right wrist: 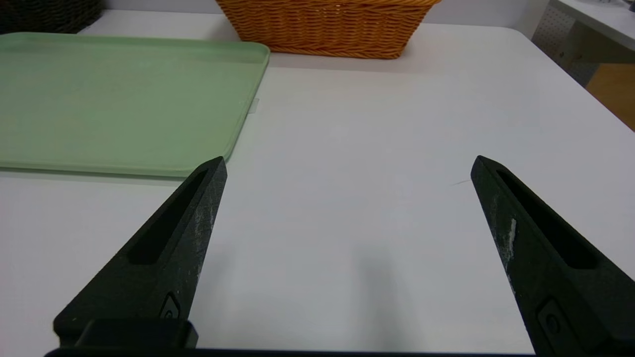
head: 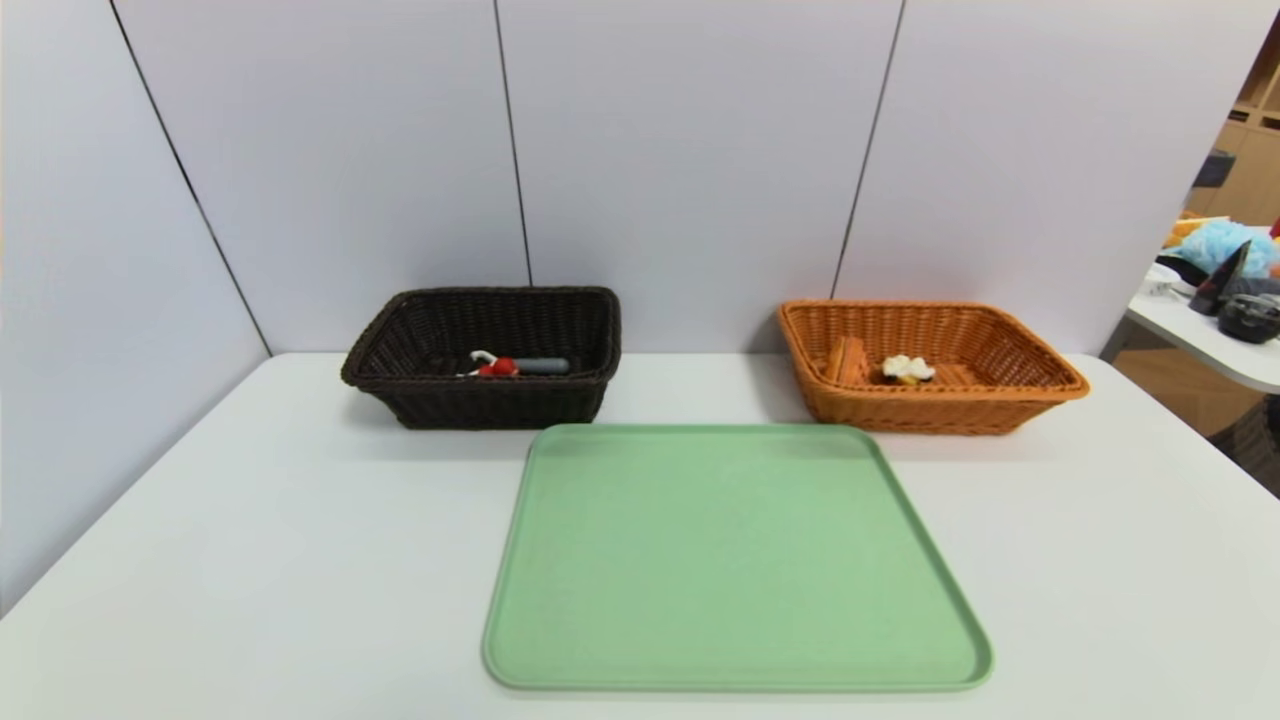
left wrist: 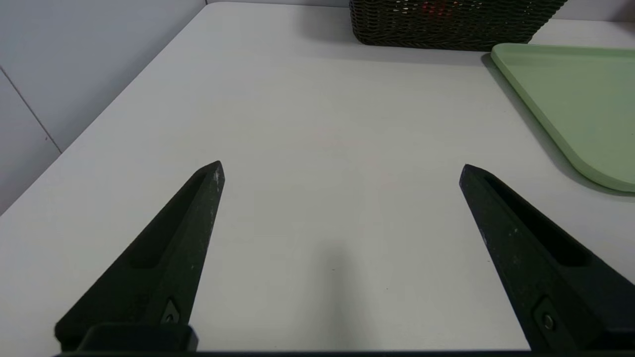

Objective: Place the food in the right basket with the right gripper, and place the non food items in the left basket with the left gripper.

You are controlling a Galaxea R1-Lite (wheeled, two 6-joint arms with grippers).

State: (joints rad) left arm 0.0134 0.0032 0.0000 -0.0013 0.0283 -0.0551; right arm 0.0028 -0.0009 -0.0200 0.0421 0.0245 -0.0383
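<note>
The left pincer (left wrist: 341, 163) and right pincer (right wrist: 351, 157) are both wide apart, holding nothing, over the white table (head: 300, 560).

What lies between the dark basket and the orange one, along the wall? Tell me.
Only bare white tabletop, as the head view shows.
</note>
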